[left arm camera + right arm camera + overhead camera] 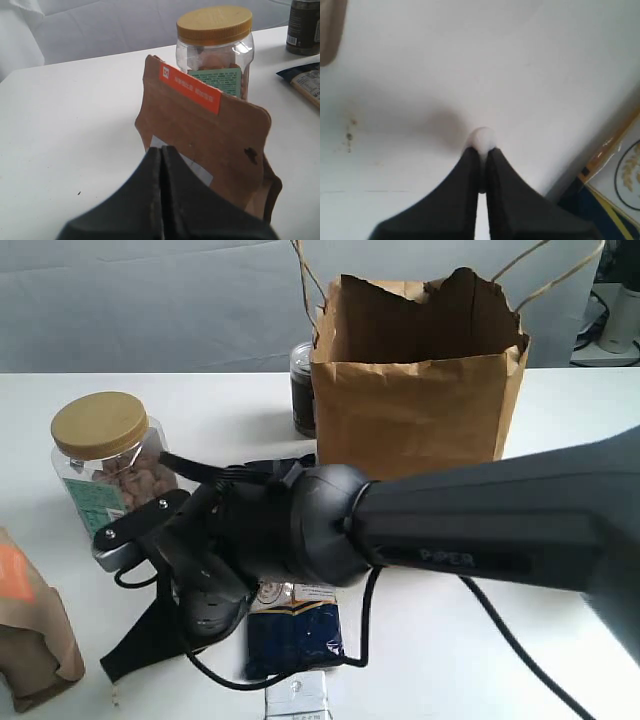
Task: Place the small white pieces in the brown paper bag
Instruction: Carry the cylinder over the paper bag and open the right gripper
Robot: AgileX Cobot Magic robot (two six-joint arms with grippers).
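Small white piece (483, 137) pinched at fingertips of right gripper (483, 152), over white tabletop (420, 60), well apart from brown paper bag (415, 400). Bag upright, mouth open. Left gripper (161, 152) jaws pressed together, facing orange-labelled brown pouch (210, 130), likewise well apart from bag.

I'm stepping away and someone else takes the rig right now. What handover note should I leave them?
Left gripper: shut, empty, facing the small brown pouch.
Right gripper: shut on one white piece, low over the table, at the lower left of the exterior view.
Paper bag: upright, open-topped, further back, well apart from that gripper.
Done: one piece gripped. The bag's inside is hidden, and no other pieces are in view.
Left: carry this piece over the bag, release it, then find the others.
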